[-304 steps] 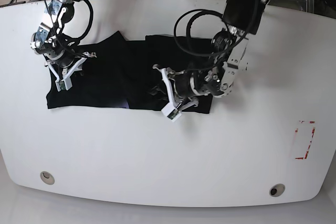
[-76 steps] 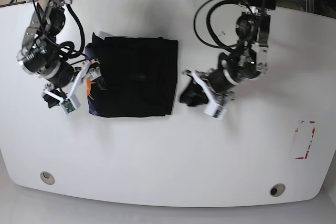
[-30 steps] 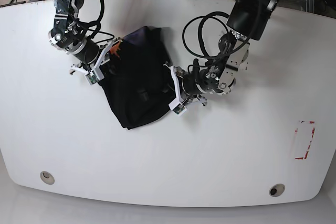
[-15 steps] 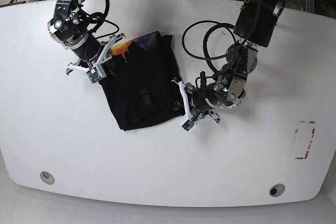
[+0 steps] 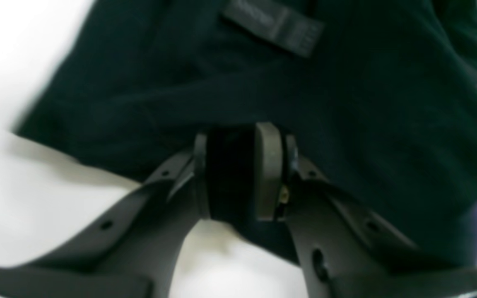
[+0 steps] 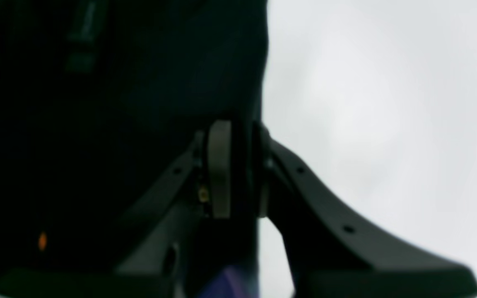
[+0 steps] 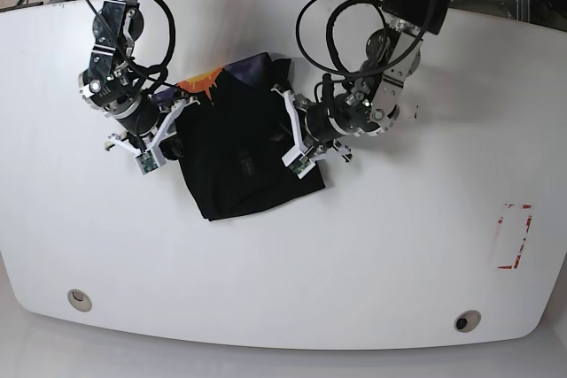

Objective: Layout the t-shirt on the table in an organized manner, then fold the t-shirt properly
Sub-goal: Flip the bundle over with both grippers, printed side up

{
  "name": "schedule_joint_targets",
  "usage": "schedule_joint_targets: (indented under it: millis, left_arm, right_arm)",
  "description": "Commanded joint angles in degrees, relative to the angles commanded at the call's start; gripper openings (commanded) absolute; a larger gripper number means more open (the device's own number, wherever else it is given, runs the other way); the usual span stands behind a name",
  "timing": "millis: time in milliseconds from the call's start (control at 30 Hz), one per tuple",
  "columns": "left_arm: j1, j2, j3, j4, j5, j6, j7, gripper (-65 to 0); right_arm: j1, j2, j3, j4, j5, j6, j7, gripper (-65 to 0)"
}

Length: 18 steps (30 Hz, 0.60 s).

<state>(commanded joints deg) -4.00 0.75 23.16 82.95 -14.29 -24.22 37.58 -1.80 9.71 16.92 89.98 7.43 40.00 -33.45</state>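
Note:
The black t-shirt (image 7: 237, 143) lies in a skewed, folded bundle left of the table's (image 7: 399, 245) middle, with an orange and purple patch showing at its top left edge. My left gripper (image 7: 298, 150) is at the bundle's right edge; in the left wrist view the gripper (image 5: 234, 169) is shut on a fold of the t-shirt (image 5: 346, 103), below the neck tag (image 5: 273, 27). My right gripper (image 7: 152, 150) is at the bundle's left edge; the right wrist view shows that gripper (image 6: 238, 165) shut on the hem of the t-shirt (image 6: 139, 82).
A red tape rectangle (image 7: 514, 236) is on the table at the right. Two round grey grommets (image 7: 80, 298) (image 7: 467, 320) sit near the front edge. Black cables loop off both arms above the shirt.
My left gripper moved up and back along the bundle's right edge. My right gripper moved down the left edge. The shirt stayed bunched in about the same place.

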Motion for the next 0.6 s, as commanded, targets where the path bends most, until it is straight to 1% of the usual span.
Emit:
schedule_joint_targets:
  millis: [67,167,233,300,400,500,600]
  left_arm:
    - [0.8,0.2,-0.2,-0.1,0.0,0.0,-0.1,-51.8]
    - [1.7,-0.3,-0.4,-0.5,0.2,0.1,-1.7,-51.8]
    - [2.2,-1.3,-0.7,-1.1,0.0,0.1,-2.7,-51.8]
    - [2.5,-2.6,-2.0,-1.7,-0.1,0.2,-3.4,-51.8]
    - [2.7,-3.8,-4.7,-1.8,-0.1,0.2,-3.4,-51.8]
    - [3.0,-5.1,-6.7,-1.3,-0.1,0.1,-3.4,-51.8]
    - [4.1,-5.8,-7.3,-1.2,-0.2,0.1,-3.4,-51.8]
  right_arm:
    - [-0.2,0.0,0.0,-0.8,0.1,0.00,0.1,-56.6]
    - [-2.0,-0.3,0.0,-1.0,0.1,0.00,0.2,-56.8]
    - [-2.9,-0.4,-0.1,-0.6,0.1,0.00,0.2,-56.8]
    - [-4.2,-1.3,-0.1,0.7,0.1,0.00,0.2,-56.8]
    - [-6.5,-2.9,-0.1,3.3,0.1,0.00,0.1,-56.8]
    - [-8.9,-3.7,-0.1,6.0,0.1,0.00,0.0,-56.8]
    - [-10.5,-4.5,-0.3,7.6,0.1,0.00,-0.1,-56.8]
